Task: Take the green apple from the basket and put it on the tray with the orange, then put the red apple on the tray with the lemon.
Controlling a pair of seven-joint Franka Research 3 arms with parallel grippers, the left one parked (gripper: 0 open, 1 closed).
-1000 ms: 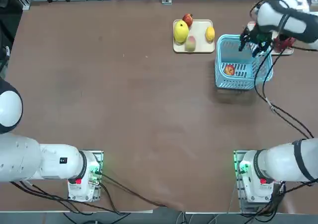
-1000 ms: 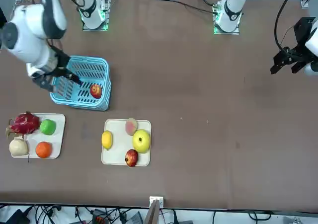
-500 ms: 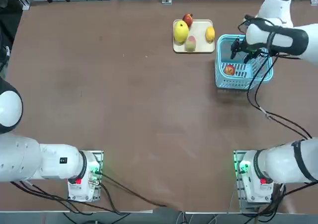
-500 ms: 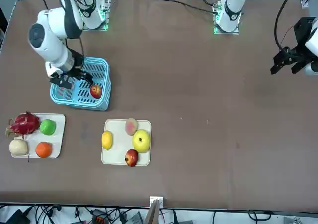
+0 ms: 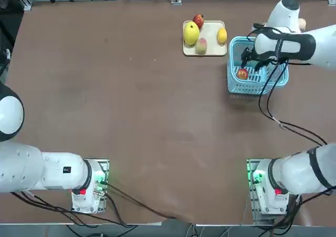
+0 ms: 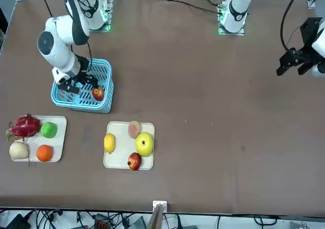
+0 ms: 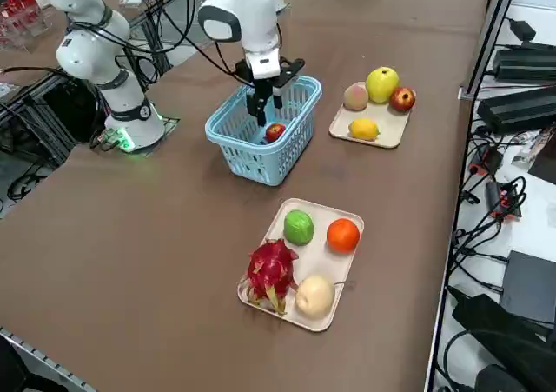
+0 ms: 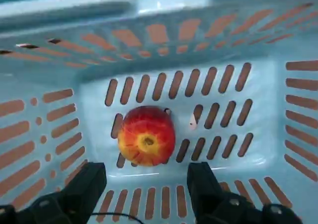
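Observation:
The red apple [image 8: 146, 135] lies alone on the floor of the light blue basket [image 5: 247, 88], also seen as the red apple [image 6: 98, 93] [image 7: 274, 132]. My right gripper [image 8: 146, 178] is open and lowered inside the basket [image 7: 261, 162]. Its fingers [image 8: 89, 179] stand just short of the apple, one to each side, not touching it. The green apple [image 6: 49, 129] rests beside the orange [image 6: 44, 152] on a tray [image 6: 60, 148]. The lemon [image 6: 109, 142] lies on the other tray [image 6: 122, 154].
A dragon fruit [image 6: 24, 126] and a pale round fruit [image 6: 19, 150] share the orange's tray. A large yellow fruit [image 6: 144, 143], a pale green-pink fruit [image 6: 134, 129] and a small dark-red fruit [image 6: 134, 161] share the lemon's tray. The basket's walls [image 8: 149, 35] enclose the gripper closely.
My right gripper has come from over the basket's outer edge and dropped inside it, toward the red apple. It has stayed open. No fruit has moved.

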